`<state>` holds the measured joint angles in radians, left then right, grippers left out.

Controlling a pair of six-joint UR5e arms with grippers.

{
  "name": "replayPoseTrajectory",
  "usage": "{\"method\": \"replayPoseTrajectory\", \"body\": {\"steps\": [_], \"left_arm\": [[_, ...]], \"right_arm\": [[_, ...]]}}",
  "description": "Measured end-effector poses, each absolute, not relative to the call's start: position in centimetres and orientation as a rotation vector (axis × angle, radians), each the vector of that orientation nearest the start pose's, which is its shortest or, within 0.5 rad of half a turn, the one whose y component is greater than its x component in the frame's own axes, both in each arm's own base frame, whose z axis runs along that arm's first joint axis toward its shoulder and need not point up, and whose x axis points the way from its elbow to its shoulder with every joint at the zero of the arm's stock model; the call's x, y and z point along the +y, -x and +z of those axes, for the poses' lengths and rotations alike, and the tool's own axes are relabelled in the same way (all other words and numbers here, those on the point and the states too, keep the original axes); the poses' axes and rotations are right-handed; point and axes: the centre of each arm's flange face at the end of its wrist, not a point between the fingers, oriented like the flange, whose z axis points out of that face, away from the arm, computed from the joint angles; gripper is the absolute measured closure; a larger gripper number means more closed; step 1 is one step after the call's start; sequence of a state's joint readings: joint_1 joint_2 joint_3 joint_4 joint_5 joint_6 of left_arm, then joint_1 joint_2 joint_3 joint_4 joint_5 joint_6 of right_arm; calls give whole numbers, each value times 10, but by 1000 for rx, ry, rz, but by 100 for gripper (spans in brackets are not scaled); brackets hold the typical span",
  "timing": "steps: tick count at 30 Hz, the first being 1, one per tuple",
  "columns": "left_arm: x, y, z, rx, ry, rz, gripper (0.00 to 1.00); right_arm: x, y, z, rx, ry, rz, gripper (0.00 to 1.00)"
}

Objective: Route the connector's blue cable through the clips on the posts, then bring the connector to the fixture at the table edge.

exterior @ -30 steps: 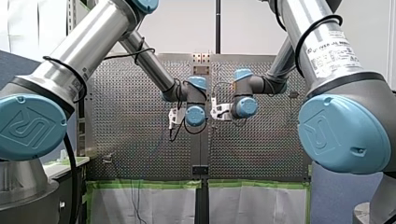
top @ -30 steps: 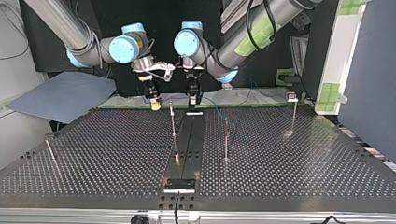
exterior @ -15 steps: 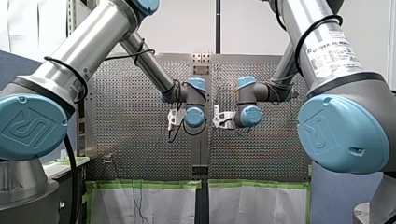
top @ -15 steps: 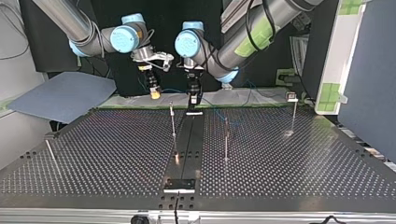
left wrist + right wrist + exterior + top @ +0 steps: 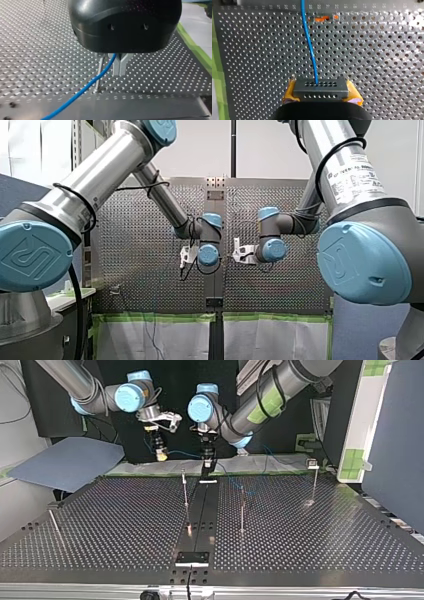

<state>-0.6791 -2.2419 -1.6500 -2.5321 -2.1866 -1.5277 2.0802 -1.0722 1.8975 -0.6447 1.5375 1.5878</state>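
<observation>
Right wrist view — connector point(image 5: 320, 88) crosswise, cable point(image 5: 308, 37) ahead

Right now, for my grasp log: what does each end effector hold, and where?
Right end effector: connector, by its two ends. Left end effector: apparently blue cable, mid-length.

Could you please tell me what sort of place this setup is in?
Most likely a robotics lab's test cell: my left arm and my right arm reach over a perforated table fitted with thin posts, handling a blue cable and its connector.
</observation>
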Motion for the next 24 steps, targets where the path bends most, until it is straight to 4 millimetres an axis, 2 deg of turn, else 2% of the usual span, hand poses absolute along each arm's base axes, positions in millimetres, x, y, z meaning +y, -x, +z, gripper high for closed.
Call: {"method": "replayPoseTrajectory", "body": {"steps": [4, 9, 24], "left_arm": [[-450, -434, 112, 1676, -155, 42, 100], [-453, -439, 115, 1666, -147, 35, 100], [-453, -452, 120, 1656, -134, 33, 100]], "right_arm": [[-421, -382, 133, -1017, -1728, 1491, 100], [-431, -376, 135, -1013, -1702, 1505, 100], [-463, -354, 113, -1026, -1705, 1526, 100]]}}
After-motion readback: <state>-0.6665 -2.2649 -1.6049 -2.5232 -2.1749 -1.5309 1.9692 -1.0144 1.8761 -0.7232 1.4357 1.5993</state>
